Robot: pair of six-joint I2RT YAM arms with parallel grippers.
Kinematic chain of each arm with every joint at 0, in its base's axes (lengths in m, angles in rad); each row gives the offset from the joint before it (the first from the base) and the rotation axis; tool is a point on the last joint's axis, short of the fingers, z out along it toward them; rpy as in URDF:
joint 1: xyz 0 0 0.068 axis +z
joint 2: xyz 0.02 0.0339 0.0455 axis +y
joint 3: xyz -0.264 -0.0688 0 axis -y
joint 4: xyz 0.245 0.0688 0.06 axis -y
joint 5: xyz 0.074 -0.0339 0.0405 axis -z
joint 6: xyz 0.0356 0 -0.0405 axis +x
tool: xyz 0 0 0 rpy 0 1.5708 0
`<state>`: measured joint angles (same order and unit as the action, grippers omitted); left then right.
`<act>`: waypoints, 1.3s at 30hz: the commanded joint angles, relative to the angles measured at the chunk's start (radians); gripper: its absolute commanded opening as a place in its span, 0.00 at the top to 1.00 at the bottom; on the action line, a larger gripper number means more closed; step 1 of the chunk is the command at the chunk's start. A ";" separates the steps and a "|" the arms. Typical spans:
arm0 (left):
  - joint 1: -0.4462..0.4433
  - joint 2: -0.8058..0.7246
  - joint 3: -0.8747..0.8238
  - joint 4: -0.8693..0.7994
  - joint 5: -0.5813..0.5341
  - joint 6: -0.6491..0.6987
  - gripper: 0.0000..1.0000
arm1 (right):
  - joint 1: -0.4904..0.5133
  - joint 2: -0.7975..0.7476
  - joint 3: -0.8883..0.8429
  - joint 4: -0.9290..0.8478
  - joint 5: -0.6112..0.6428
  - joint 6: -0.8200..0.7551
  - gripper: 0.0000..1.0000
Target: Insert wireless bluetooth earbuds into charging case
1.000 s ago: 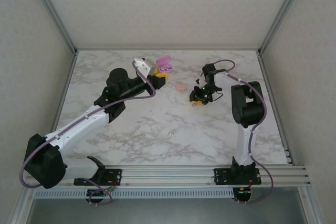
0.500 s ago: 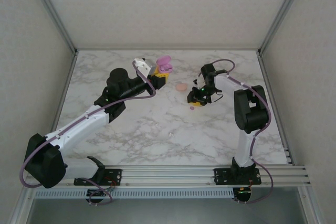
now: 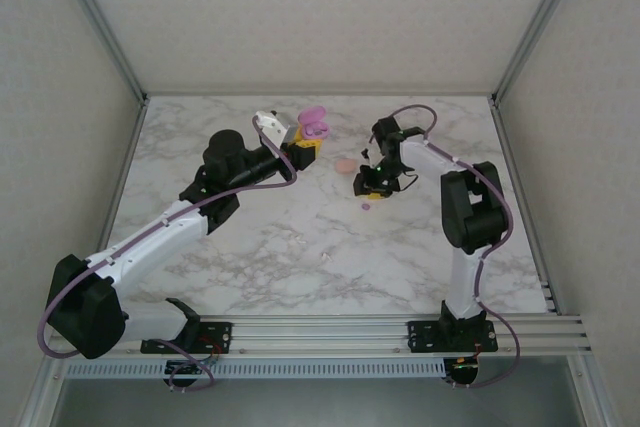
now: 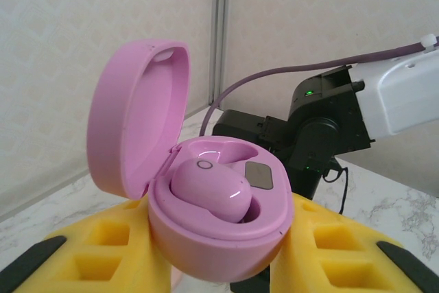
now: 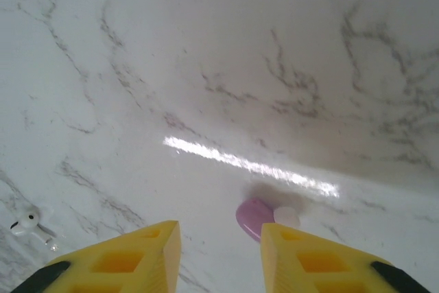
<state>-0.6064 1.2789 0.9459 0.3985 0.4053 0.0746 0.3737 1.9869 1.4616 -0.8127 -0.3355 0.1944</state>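
My left gripper (image 3: 305, 140) (image 4: 219, 262) is shut on a pink charging case (image 3: 314, 125) (image 4: 218, 238), held above the far middle of the table. Its lid stands open, and one purple earbud (image 4: 209, 190) sits in the left well. My right gripper (image 3: 372, 185) (image 5: 219, 235) hangs open, low over the marble. A second purple earbud (image 3: 365, 206) (image 5: 254, 216) with a whitish tip lies on the table between the yellow fingers, close against the right finger (image 5: 322, 259); I cannot tell whether it touches it.
A pale peach rounded thing (image 3: 345, 163) lies on the marble between the two grippers. A small white earbud (image 3: 326, 257) (image 5: 27, 223) lies nearer the front. The marble table (image 3: 250, 247) is walled on three sides.
The right wrist has swung left and a little farther away. The purple earbud now lies in plain sight on the marble just near of its gripper. The left arm has stayed still.
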 commanded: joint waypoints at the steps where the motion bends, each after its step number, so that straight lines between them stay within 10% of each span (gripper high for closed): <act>1: 0.007 -0.024 0.018 0.007 -0.013 0.005 0.78 | 0.001 0.055 0.052 -0.028 0.018 -0.032 0.62; 39: 0.007 -0.015 0.022 0.002 -0.006 0.008 0.78 | 0.011 0.010 -0.012 -0.074 0.080 -0.012 0.59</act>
<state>-0.6064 1.2697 0.9459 0.3878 0.3904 0.0818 0.3729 2.0258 1.4387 -0.8604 -0.3099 0.1551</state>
